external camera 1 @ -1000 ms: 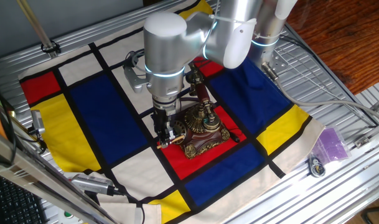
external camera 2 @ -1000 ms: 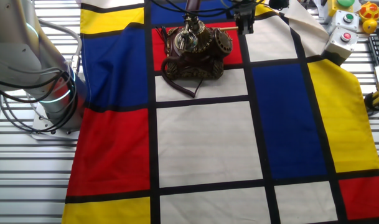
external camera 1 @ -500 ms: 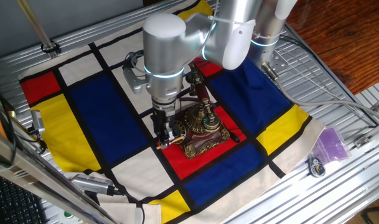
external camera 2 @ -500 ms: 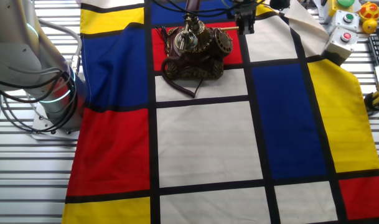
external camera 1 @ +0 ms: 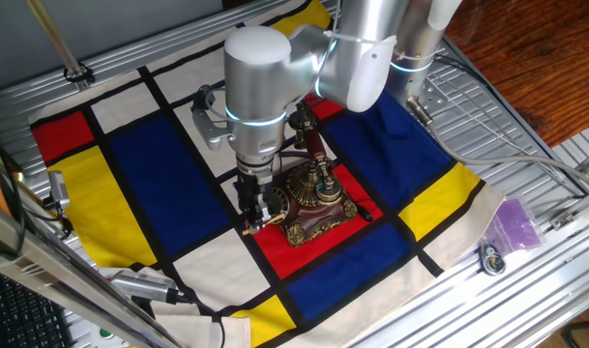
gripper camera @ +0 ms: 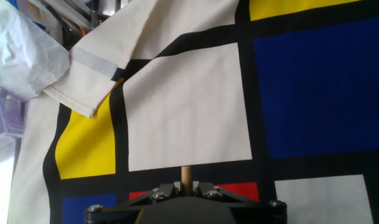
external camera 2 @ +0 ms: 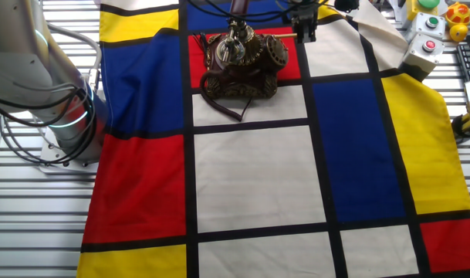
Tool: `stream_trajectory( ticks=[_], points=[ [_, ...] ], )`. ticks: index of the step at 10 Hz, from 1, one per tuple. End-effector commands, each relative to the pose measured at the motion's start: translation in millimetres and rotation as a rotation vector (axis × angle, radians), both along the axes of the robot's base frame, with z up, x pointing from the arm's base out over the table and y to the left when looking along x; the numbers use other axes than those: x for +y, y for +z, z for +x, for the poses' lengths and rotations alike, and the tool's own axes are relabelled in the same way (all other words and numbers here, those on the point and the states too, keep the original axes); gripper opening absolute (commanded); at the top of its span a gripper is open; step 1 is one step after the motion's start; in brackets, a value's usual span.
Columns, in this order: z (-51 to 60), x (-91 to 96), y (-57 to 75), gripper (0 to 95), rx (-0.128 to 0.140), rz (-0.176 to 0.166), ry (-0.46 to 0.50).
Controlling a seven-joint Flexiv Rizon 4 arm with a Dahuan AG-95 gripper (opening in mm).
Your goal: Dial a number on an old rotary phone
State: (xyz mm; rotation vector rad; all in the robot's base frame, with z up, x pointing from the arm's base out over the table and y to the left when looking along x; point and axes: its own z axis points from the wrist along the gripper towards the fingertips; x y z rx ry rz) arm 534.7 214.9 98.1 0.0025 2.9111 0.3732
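Note:
The old rotary phone (external camera 1: 313,198) stands on a red square of the checked cloth (external camera 1: 159,164), dark bronze, with its handset on the upright cradle. It also shows in the other fixed view (external camera 2: 242,60), with its round dial facing right. My gripper (external camera 1: 258,209) hangs low at the dial side of the phone, also seen in the other fixed view (external camera 2: 304,28). In the hand view the gripper (gripper camera: 186,186) is shut on a thin light wooden stick (gripper camera: 186,174) that points out past the jaws. The stick's tip reaches towards the dial (external camera 2: 276,51); I cannot tell if it touches.
A box with a red button (external camera 2: 424,48) sits off the cloth's corner. A purple bag (external camera 1: 515,224) lies on the metal table at the right. A white plastic bag (gripper camera: 21,50) lies beyond the folded cloth edge. The phone's cord (external camera 2: 227,104) loops onto the white square.
The arm has shifted very slightly at the phone's dial; the gripper stays shut on the stick. The phone has not moved.

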Motion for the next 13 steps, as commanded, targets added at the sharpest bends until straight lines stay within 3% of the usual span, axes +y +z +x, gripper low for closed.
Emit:
stream_trajectory(
  ticks=[1, 13],
  points=[
    [2.6, 0.6, -0.3, 0.0, 0.001, 0.003, -0.002],
    [5.5, 6.3, -6.0, 0.0, -0.006, -0.020, 0.005]
  ],
)
